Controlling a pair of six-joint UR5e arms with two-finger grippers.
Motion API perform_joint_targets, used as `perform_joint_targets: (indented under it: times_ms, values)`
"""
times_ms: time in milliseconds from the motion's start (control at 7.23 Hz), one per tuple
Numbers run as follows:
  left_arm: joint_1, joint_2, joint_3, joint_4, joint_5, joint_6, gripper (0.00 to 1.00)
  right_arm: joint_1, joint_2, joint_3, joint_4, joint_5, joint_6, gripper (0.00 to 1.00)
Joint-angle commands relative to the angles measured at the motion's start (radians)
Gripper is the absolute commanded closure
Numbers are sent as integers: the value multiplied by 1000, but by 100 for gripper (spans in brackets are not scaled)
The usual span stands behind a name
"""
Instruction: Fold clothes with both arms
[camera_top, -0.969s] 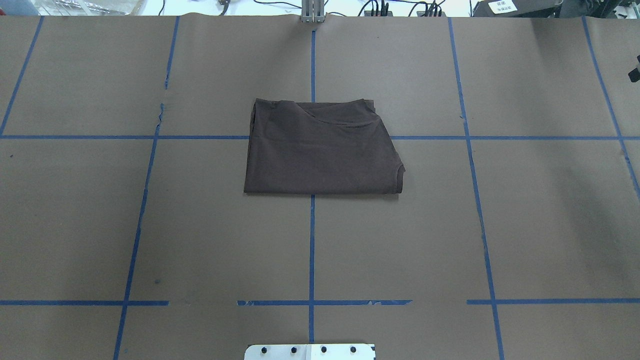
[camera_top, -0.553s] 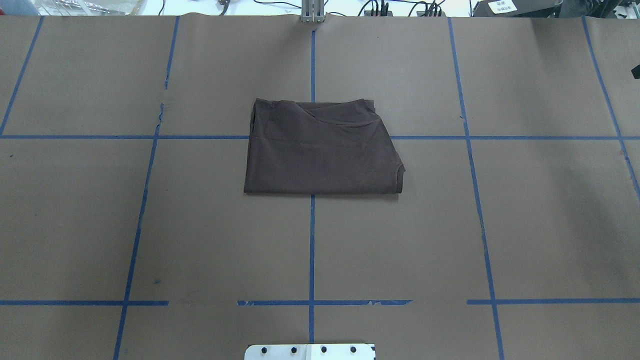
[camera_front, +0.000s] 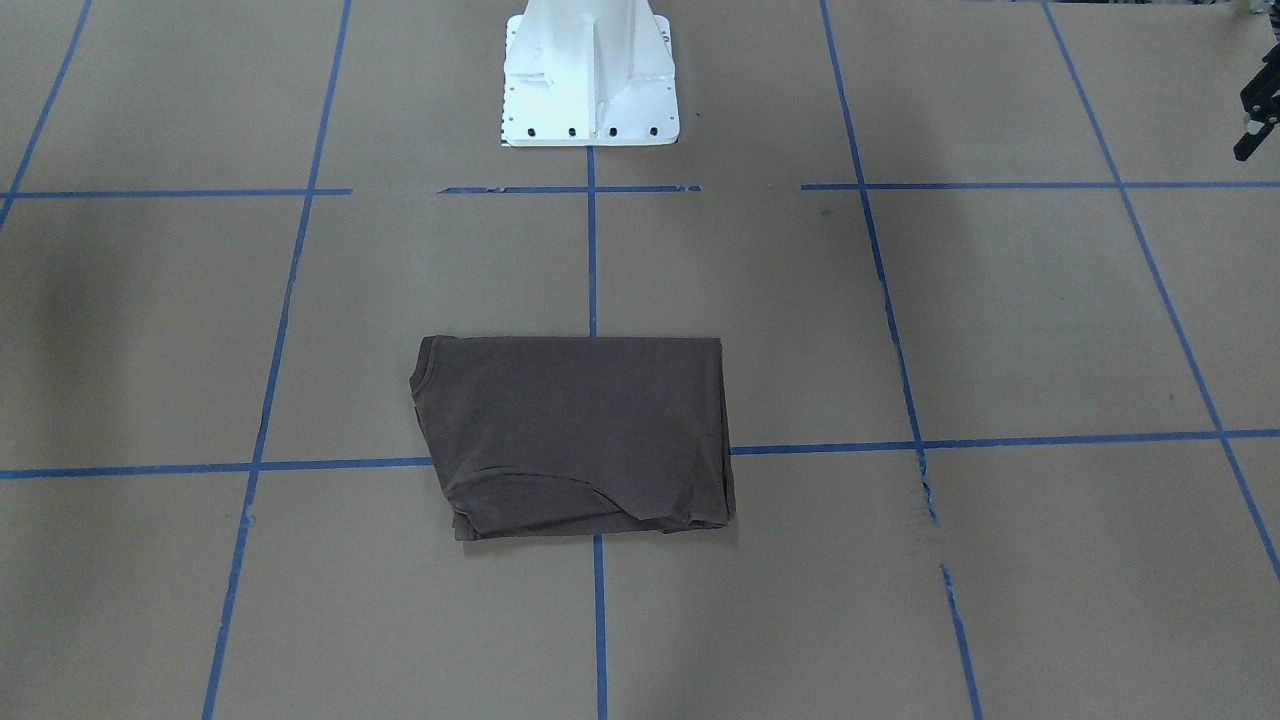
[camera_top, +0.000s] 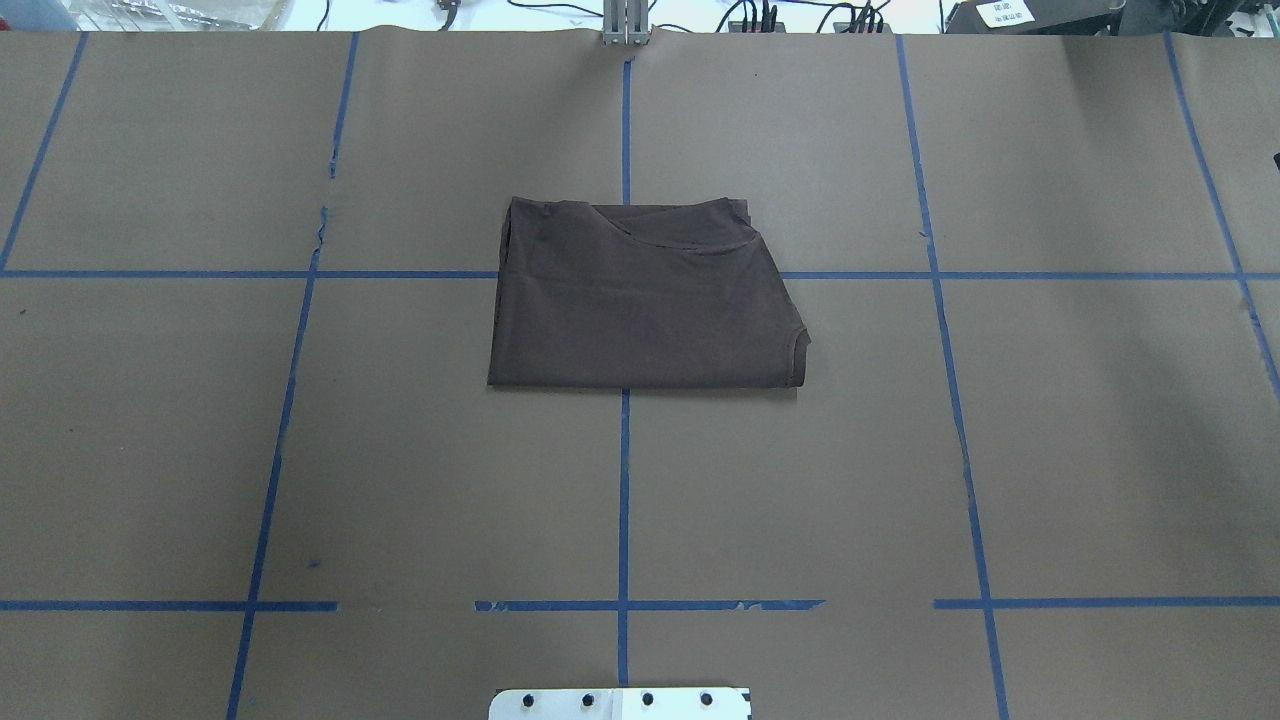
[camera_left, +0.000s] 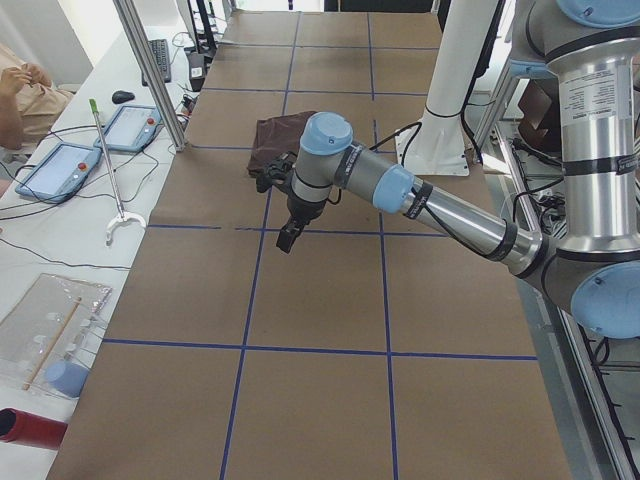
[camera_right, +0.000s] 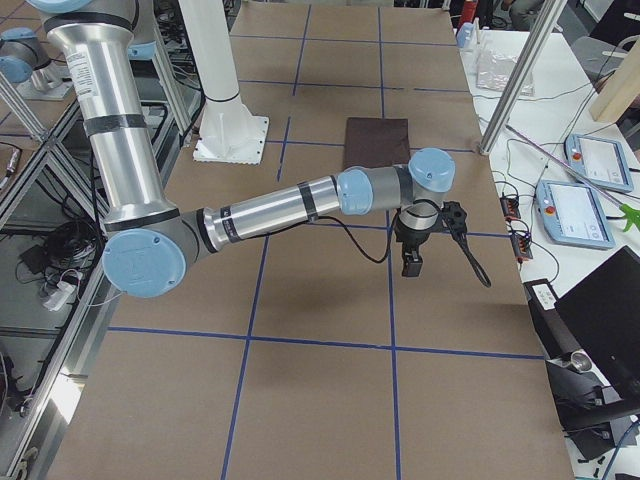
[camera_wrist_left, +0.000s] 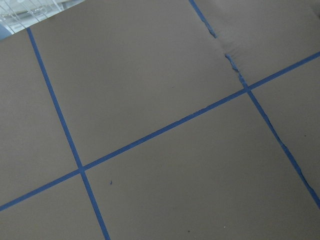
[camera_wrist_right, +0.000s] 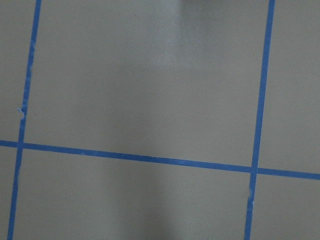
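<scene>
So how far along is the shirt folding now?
Done: the dark brown cotton T-shirt lies folded in a compact rectangle mid-table. In hand: nothing; the left gripper and right gripper hang away from it, above brown table paper. Left: probably nothing but a tidier far edge.

The right arm (camera_right: 270, 212) extended from the view's 9 o'clock side over the brown-papered table (camera_right: 320, 400). Its gripper (camera_right: 411, 266) pointed down above the blue tape lines; how its jaws stood could not be told. The folded dark brown T-shirt (camera_right: 376, 143) lay flat at the gripper's 12 o'clock, well apart. The white pedestal (camera_right: 225, 110) stood at the shirt's 9 o'clock, and 2 tablets (camera_right: 596, 160) at its 3 o'clock.
</scene>
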Motion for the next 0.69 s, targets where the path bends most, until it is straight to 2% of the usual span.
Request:
perform_joint_targets:
  times_ms: [0, 553]
  values:
    - [3, -11, 79, -5, -5, 1, 1, 0, -31, -26, 3, -19, -1, 0]
    - [3, -37, 102, -7, -2, -4, 0, 0, -47, -9, 9, -24, -1, 0]
